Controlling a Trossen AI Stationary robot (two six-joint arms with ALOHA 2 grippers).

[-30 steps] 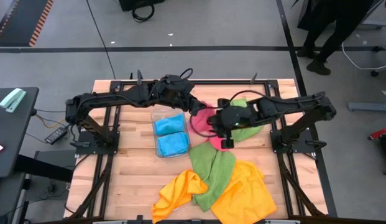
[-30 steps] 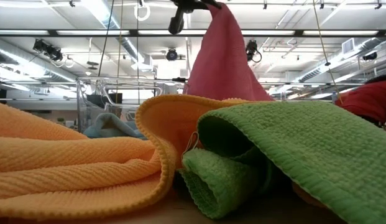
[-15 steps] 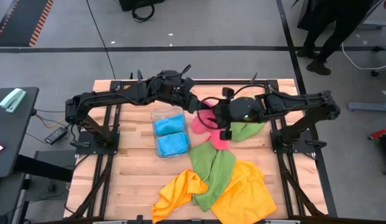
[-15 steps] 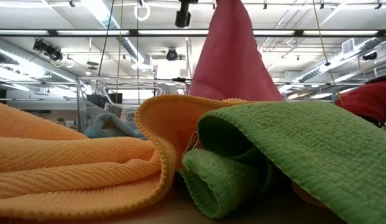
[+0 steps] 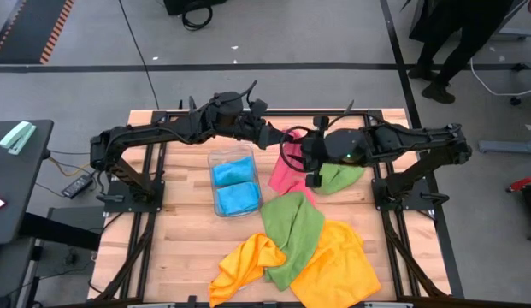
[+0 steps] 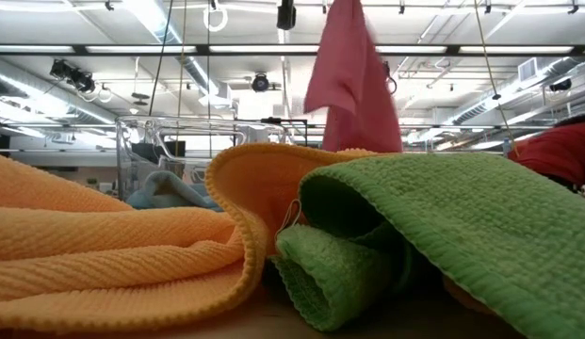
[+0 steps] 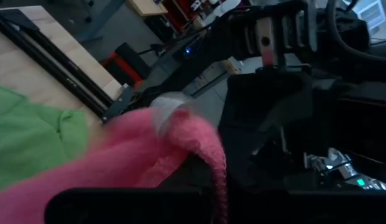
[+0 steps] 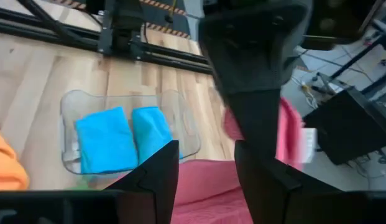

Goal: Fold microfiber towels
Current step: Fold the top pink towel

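Observation:
A pink microfiber towel [image 5: 286, 171] hangs over the table's middle from my left gripper [image 5: 274, 137], which reaches in from the left and is shut on it. In the low view the pink towel [image 6: 353, 80] drops from the top edge, and the heap in front hides its lower end. My right gripper [image 5: 310, 173] comes from the right and stands open just beside the towel; in its wrist view my right gripper [image 8: 205, 168] shows the table and pink cloth between its fingers. Whether it touches the cloth, I cannot tell. My left gripper holds the pink towel by its top part [image 8: 289, 127], with cloth bunched on both sides of the dark fingers. It comes nearly level from the table's left. The towel hangs slack below it; one layer or several, I cannot tell.
A clear tray [image 5: 215, 162] holding two folded blue towels [image 5: 235, 186] lies left of the pink towel. A green towel [image 5: 342, 178] lies under my right arm. Green and orange towels [image 5: 295, 248] are heaped at the near edge. A person [image 5: 457, 38] stands beyond the far right corner.
Both grippers have risen, and the right one has also moved toward the far edge. The pink towel has been lifted higher. Its hanging shape has narrowed from a broad triangle to a slimmer drape with one side folded over.

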